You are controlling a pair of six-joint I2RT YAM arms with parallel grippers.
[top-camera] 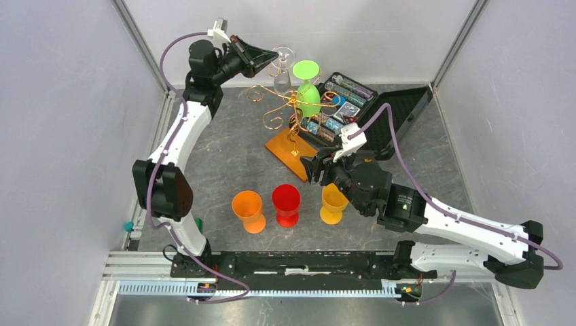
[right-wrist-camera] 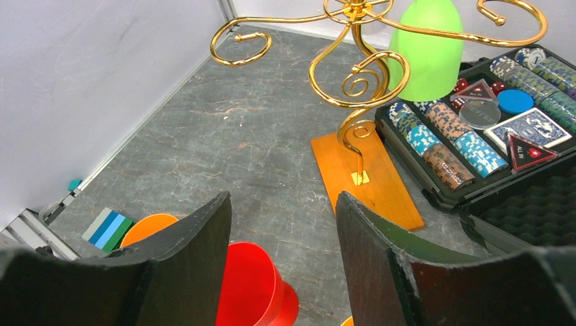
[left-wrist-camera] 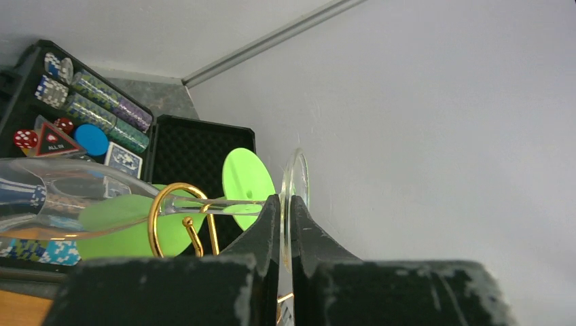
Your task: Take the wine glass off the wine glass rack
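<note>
Left wrist: my left end effector [left-wrist-camera: 285, 204] pinches the wine glass [left-wrist-camera: 75, 193] by its foot to free it from the wine glass rack [left-wrist-camera: 154, 221]; right end effector [right-wrist-camera: 282, 204] hangs spread.

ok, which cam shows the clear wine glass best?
Left wrist: the clear wine glass is close up, stem and foot, foot pinched in the left pincer. Top external shows it small, at the far side of the rack. Right wrist misses it.
</note>
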